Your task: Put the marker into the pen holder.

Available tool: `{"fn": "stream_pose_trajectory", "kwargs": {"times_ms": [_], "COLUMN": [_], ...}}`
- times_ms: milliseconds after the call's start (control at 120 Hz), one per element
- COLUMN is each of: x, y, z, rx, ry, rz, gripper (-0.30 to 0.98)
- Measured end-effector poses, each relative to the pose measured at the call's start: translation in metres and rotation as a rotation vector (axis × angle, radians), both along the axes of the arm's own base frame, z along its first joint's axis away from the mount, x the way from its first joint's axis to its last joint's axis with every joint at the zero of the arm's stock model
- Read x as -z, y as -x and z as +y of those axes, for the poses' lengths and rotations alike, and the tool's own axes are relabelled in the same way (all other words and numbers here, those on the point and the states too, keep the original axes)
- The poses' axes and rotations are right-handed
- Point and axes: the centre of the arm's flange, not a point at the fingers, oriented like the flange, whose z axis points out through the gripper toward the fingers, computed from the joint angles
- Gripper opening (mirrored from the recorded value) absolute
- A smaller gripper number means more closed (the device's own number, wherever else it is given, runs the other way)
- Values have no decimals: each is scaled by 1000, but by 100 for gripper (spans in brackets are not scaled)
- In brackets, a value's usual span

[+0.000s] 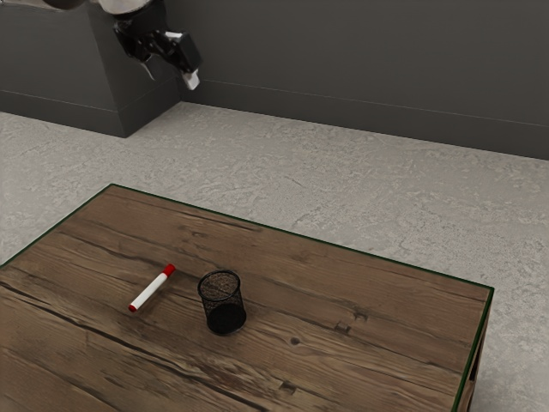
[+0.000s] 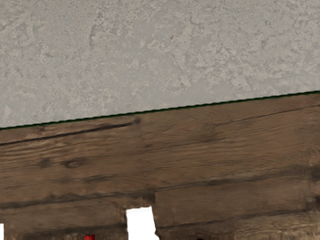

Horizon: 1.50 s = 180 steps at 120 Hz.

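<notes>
The gripper (image 1: 171, 76) hangs high at the upper left of the exterior view, well above the table and away from the marker, its two fingers apart with nothing between them. In the wrist view, pale fingertips of the gripper (image 2: 71, 228) stand apart near the lower edge. A white marker (image 1: 150, 292) with red ends lies on the wooden table; a bit of red, likely the marker (image 2: 89, 237), peeks in between the fingertips in the wrist view. Beside the marker, toward the exterior view's right, the black mesh pen holder (image 1: 222, 302) stands upright.
The wooden table (image 1: 369, 300) has a dark green edge, with grey floor (image 1: 343, 189) beyond it. A dark wall (image 1: 360, 60) runs behind, and a dark block (image 1: 60, 69) stands below the arm at the exterior view's left.
</notes>
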Motion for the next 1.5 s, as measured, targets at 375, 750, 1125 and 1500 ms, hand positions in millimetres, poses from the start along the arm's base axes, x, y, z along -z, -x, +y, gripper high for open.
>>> {"fn": "stream_pose_trajectory", "kwargs": {"times_ms": [375,750,1125,1500], "x": [269,392,442,466], "y": [48,27,11,-15], "z": [29,91,128,160], "rx": [-182,-301,-315,-253], "ry": [-76,1,77,99], "rz": [510,441,401,380], "gripper": [68,68,69,69]}}
